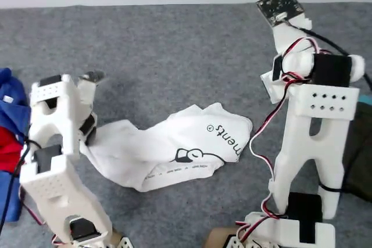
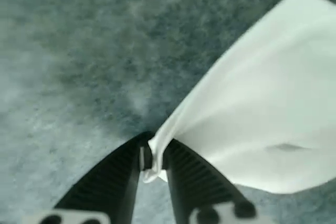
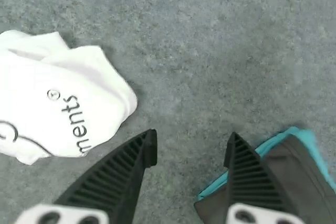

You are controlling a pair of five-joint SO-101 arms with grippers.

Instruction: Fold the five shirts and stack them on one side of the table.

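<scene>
The crumpled white cotton shirt with black print (image 1: 174, 149) lies mid-frame in the high view, its left end pinched tight in my left gripper (image 2: 153, 155). I'd draw that end out low and flat before folding. My right gripper (image 3: 192, 140) hangs with jaws apart over the grey felt table (image 1: 174, 45). A blue-and-red clothes heap (image 1: 9, 114) crowds the left edge, and a teal-and-dark garment (image 3: 283, 171) sits at the right edge.

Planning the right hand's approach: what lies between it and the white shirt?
Nothing: bare grey mat between the right hand and the white shirt, as the right wrist view shows.
</scene>
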